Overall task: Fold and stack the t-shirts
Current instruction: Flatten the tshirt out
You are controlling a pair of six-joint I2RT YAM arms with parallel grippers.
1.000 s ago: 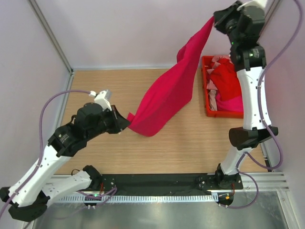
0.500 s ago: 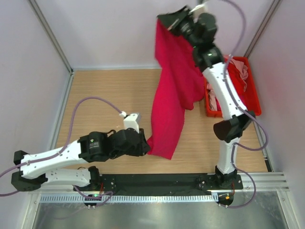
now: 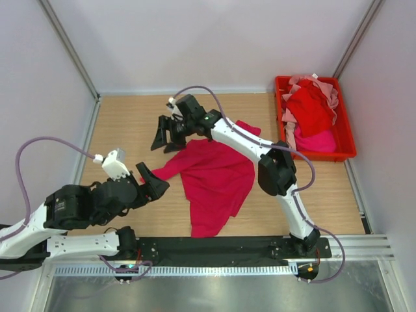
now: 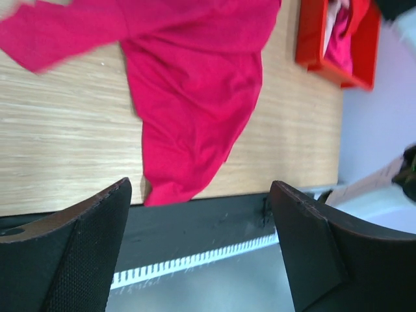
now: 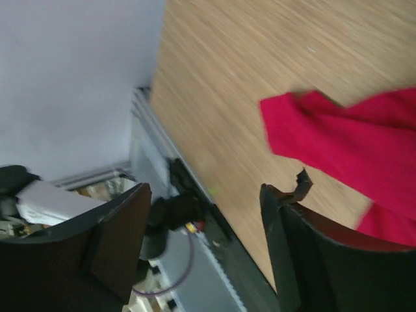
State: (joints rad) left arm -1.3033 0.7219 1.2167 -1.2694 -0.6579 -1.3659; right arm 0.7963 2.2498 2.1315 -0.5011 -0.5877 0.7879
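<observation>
crimson shirt [image 3: 214, 179] is lying crumpled and loosely spread around the middle of the wooden table [image 3: 123, 123], one sleeve reaching toward the left. left gripper [image 3: 151, 182] is hovering just beside that sleeve, jaws standing wide apart and grasping nothing. right gripper [image 3: 166, 140] is hanging near the shirt's far left edge, jaws likewise apart and empty. more shirts [image 3: 312, 110] are sitting heaped in the red bin [image 3: 348, 140] at the far right corner.
</observation>
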